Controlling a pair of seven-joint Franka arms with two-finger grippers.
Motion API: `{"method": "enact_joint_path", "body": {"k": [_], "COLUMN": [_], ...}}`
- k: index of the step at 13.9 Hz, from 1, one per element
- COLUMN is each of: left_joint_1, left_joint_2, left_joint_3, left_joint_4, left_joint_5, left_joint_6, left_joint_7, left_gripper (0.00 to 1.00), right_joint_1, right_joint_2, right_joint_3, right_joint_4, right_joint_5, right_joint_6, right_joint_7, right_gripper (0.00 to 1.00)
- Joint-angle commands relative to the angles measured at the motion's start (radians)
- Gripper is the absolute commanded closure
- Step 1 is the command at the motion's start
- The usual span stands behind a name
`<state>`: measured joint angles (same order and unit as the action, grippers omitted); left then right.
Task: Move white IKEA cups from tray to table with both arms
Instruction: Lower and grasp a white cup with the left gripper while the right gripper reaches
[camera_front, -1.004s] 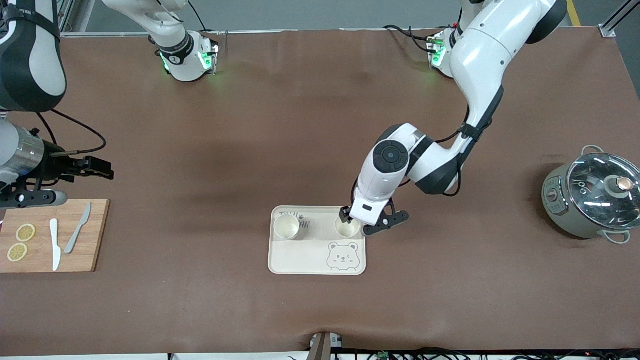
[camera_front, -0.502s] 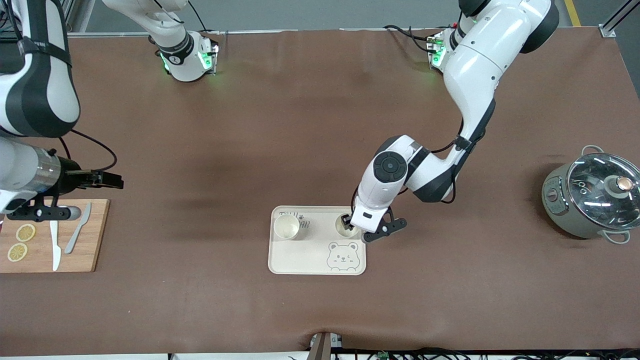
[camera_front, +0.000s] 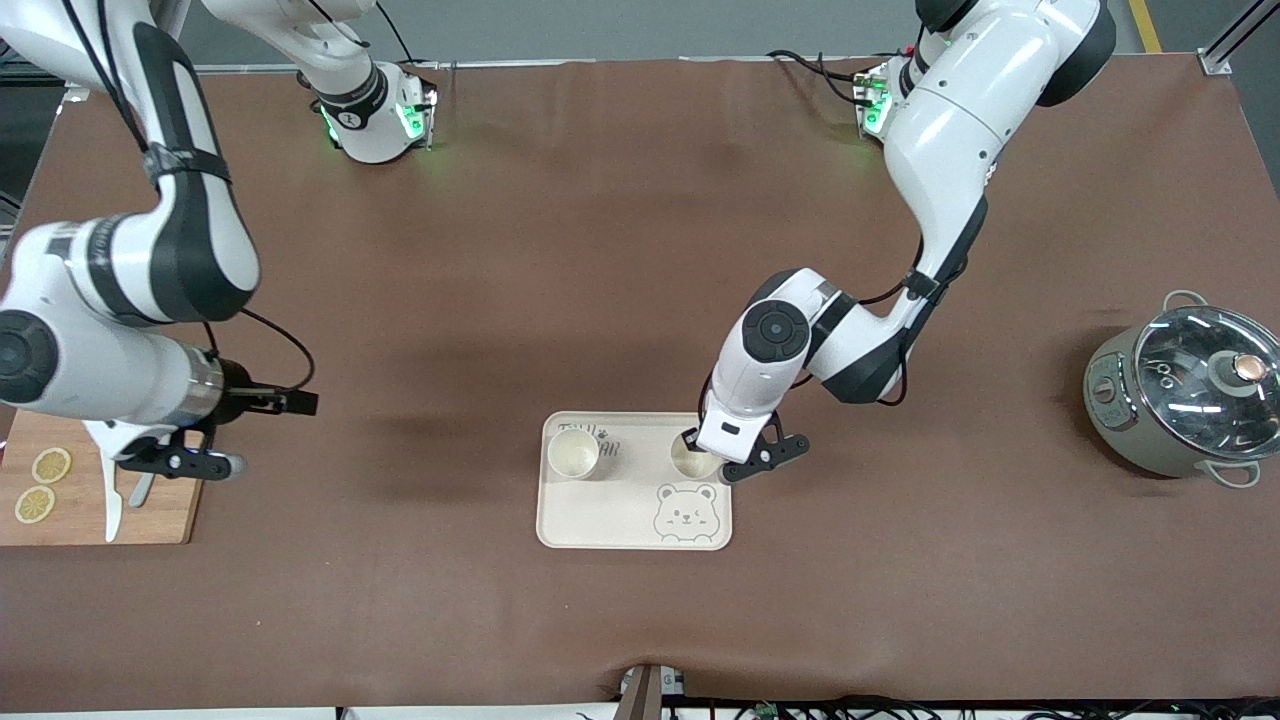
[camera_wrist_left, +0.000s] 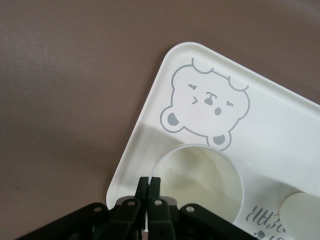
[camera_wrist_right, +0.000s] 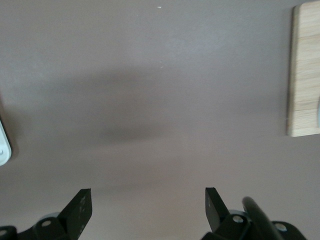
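Two cream-white cups are on the bear tray (camera_front: 620, 515). One cup (camera_front: 573, 453) stands free at the tray's corner toward the right arm's end. The other cup (camera_front: 690, 461) is at the corner toward the left arm's end, farther from the front camera than the bear drawing. My left gripper (camera_front: 690, 440) is shut on this cup's rim. The left wrist view shows its fingers (camera_wrist_left: 149, 182) pinched on the wall of the cup (camera_wrist_left: 200, 180), with the free cup (camera_wrist_left: 302, 215) at the edge. My right gripper (camera_front: 185, 463) is open and empty over bare table (camera_wrist_right: 147, 205) beside the cutting board.
A wooden cutting board (camera_front: 170, 515) with lemon slices (camera_front: 42, 482) and a white knife (camera_front: 110, 510) lies at the right arm's end; it also shows in the right wrist view (camera_wrist_right: 305, 75). A grey-green pot with a glass lid (camera_front: 1185, 400) stands at the left arm's end.
My right arm has swung from over the cutting board toward the middle of the table, gripper open. My left gripper has come down a little and closed on the cup.
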<state>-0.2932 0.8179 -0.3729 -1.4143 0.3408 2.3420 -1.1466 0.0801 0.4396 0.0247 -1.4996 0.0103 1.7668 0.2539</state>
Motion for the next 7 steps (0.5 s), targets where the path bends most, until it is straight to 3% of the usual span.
{"method": "enact_joint_path", "body": {"k": [1, 4, 7], "left_joint_1": [-0.017, -0.015, -0.012], "left_joint_2": [0.009, -0.005, -0.037], "left_joint_3": [0.014, 0.014, 0.012], "left_joint_4": [0.017, 0.017, 0.018], "left_joint_5": [0.015, 0.023, 0.030], "left_joint_6": [0.002, 0.000, 0.000], "left_joint_7": [-0.013, -0.005, 0.004], "left_gripper": [1.00, 1.00, 1.00], "right_joint_1": [0.038, 0.090, 0.142], "right_joint_2": [0.065, 0.157, 0.206], "right_joint_3": [0.000, 0.001, 0.001], "right_joint_4": [0.068, 0.137, 0.142], "right_joint_5": [0.005, 0.036, 0.193], "right_joint_6": [-0.004, 0.025, 0.165], "right_joint_7": [0.125, 0.267, 0.358], "right_gripper": [0.00, 0.00, 0.00]}}
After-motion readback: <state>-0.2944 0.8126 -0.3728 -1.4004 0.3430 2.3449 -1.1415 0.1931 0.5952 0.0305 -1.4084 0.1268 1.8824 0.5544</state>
